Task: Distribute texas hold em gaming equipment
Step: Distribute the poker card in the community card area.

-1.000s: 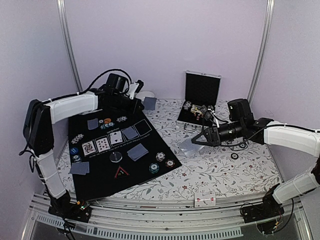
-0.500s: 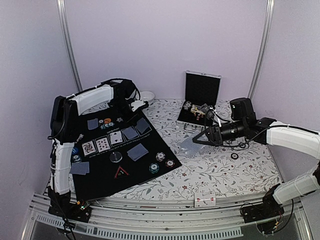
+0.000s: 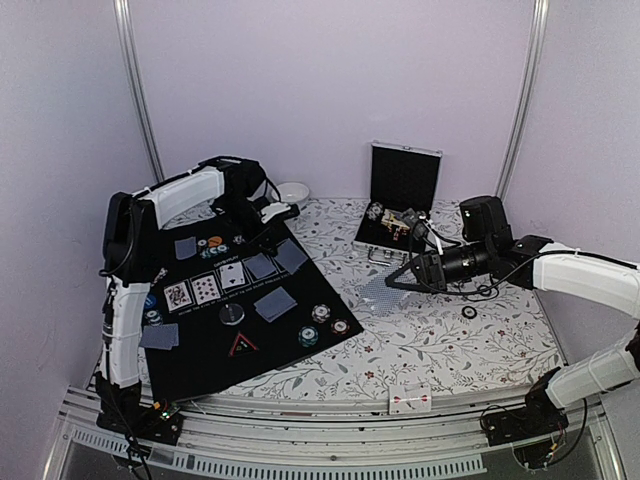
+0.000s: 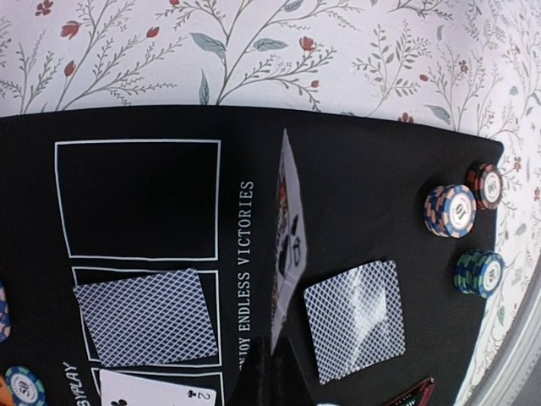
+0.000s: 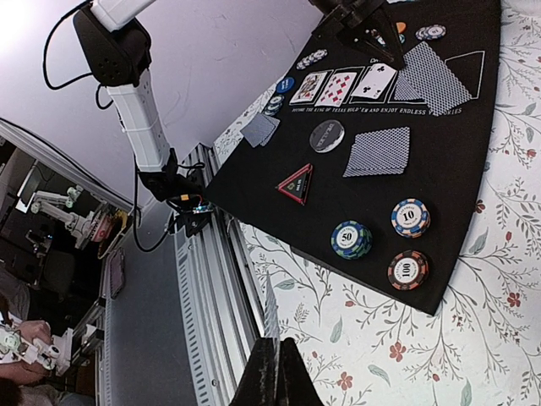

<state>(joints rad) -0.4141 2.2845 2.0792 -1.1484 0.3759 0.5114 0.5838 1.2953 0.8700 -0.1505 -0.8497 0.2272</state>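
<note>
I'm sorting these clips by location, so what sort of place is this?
Probably a robotics lab test booth dressed for poker: plain lilac walls enclose a floral tablecloth, robot arms are bolted to an aluminium rail, and a black poker mat carries cards and chips.

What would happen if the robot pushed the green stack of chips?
The green chip stack would probably slide whole on the black mat, being short and wide. A hard shove might spill its top chips, since they seem just stacked loose. A chip landing on edge could roll, being round.
</note>
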